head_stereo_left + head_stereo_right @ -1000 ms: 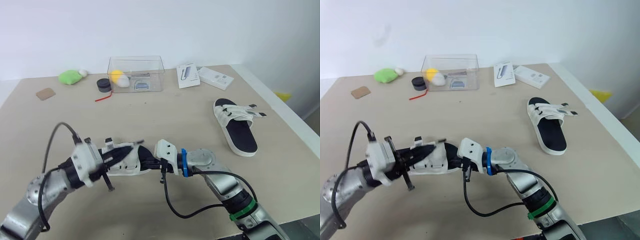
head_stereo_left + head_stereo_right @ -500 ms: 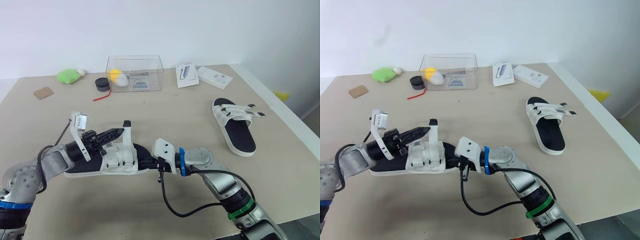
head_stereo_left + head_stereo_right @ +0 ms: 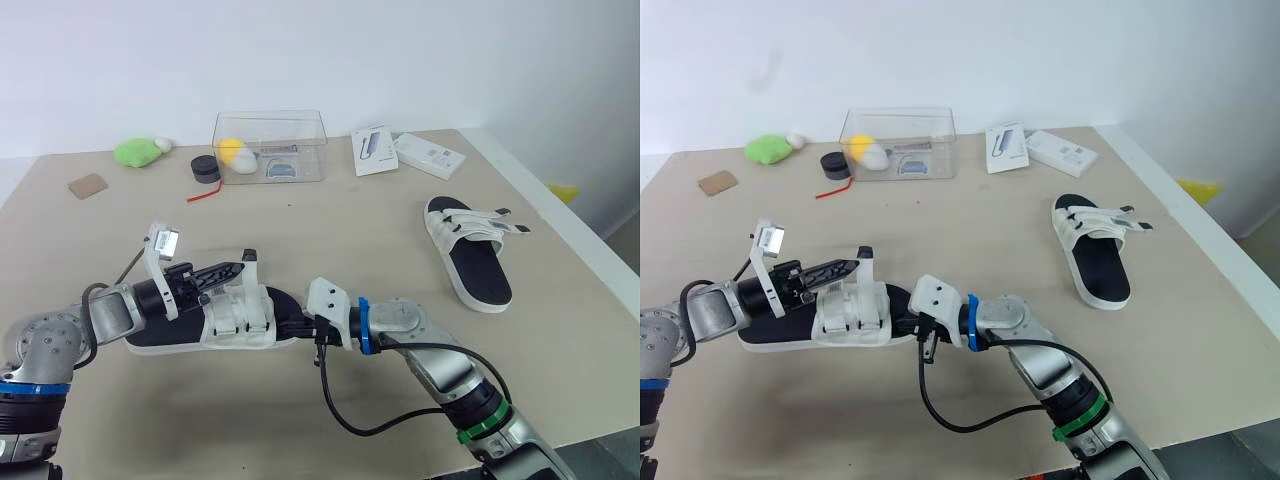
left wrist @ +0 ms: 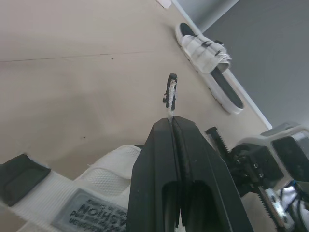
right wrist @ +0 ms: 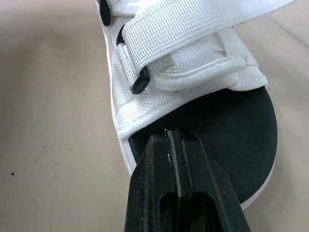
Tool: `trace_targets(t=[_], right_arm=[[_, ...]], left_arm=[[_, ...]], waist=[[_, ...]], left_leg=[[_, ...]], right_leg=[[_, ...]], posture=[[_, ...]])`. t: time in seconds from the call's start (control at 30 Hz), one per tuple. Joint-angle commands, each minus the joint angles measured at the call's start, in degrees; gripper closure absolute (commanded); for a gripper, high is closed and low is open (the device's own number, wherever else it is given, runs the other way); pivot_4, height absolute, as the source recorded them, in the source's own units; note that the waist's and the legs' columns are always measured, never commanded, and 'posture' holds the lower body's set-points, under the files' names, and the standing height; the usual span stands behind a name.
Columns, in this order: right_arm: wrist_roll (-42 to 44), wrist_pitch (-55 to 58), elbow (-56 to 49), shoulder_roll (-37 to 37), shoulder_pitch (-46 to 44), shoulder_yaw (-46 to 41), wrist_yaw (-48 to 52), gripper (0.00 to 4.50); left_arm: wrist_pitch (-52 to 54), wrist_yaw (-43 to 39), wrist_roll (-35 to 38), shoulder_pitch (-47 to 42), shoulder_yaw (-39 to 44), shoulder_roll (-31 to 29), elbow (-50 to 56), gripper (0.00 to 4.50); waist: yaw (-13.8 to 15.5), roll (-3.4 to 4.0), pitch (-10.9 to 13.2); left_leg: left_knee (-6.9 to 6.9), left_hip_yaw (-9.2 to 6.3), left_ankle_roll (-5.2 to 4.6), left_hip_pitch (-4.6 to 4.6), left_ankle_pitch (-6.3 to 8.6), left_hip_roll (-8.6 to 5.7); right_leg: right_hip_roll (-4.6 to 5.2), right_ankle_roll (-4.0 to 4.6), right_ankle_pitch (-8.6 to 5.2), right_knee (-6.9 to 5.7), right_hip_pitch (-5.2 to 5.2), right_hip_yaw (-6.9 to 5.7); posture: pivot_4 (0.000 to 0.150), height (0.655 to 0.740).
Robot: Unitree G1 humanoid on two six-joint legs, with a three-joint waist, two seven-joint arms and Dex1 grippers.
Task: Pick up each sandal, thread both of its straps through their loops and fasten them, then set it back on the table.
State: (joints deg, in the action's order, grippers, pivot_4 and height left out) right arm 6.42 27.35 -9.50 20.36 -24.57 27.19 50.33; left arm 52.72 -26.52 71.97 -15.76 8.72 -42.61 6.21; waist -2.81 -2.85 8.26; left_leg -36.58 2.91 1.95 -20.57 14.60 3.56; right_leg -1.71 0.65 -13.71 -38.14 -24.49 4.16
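The near sandal lies flat on the tabletop, well back from the front edge and left of its middle. The left hand is clenched on the free end of one strap, which stands up from the sandal's far side, with its dark tip poking out past the fingertips. The right hand is shut and pressing down on the insole at the sandal's right end, pinning it. In the right wrist view, the held strap runs from its dark-ended loop up toward the left hand.

The far sandal rests near the right edge, well apart from both hands. Its two strap ends jut out sideways past the sole, so they look loose.

By my reading the task is in its early part. The held strap is through its loop but not yet fastened, and the far sandal probably needs both straps done.
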Motion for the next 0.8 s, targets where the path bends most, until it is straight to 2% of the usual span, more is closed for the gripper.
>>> trace_targets(t=[0.03,0.4,0.73,0.8], right_arm=[[-2.4,1.7,2.6,1.1,1.4,2.1,-0.5,4.5],[-2.3,1.5,2.4,1.1,1.4,2.0,-0.7,4.5],[-2.2,1.4,2.6,1.0,1.4,1.9,-1.0,4.5],[-2.2,1.4,2.6,1.0,1.4,1.9,-1.0,4.5]], left_arm=[[-0.9,-1.2,-3.4,0.4,2.0,0.3,1.6,4.47],[-2.5,-5.5,-15.6,1.7,-1.1,1.1,3.1,4.47],[-9.4,-11.7,-29.3,2.1,-5.5,-0.5,3.6,4.47],[-10.1,-12.9,-30.7,1.9,-5.7,-0.7,3.4,3.94]], waist=[[0.0,0.0,0.0],[0.0,-0.01,0.0],[0.0,0.0,0.0],[0.0,0.0,0.0]], left_leg=[[0.0,-0.01,0.0,0.0,0.0,0.0],[0.01,-0.01,0.02,0.01,-0.01,0.0],[0.01,-0.01,0.02,0.03,-0.01,0.0],[0.01,-0.01,0.02,0.04,-0.01,0.0]], right_leg=[[0.0,0.0,0.0,0.0,0.0,0.0],[0.01,0.0,0.0,0.0,0.0,0.01],[0.02,0.01,0.0,0.0,0.02,0.04],[0.02,0.01,0.0,0.0,0.02,0.04]], posture=[[0.15,0.74],[0.15,0.74],[0.15,0.74],[0.15,0.74]])
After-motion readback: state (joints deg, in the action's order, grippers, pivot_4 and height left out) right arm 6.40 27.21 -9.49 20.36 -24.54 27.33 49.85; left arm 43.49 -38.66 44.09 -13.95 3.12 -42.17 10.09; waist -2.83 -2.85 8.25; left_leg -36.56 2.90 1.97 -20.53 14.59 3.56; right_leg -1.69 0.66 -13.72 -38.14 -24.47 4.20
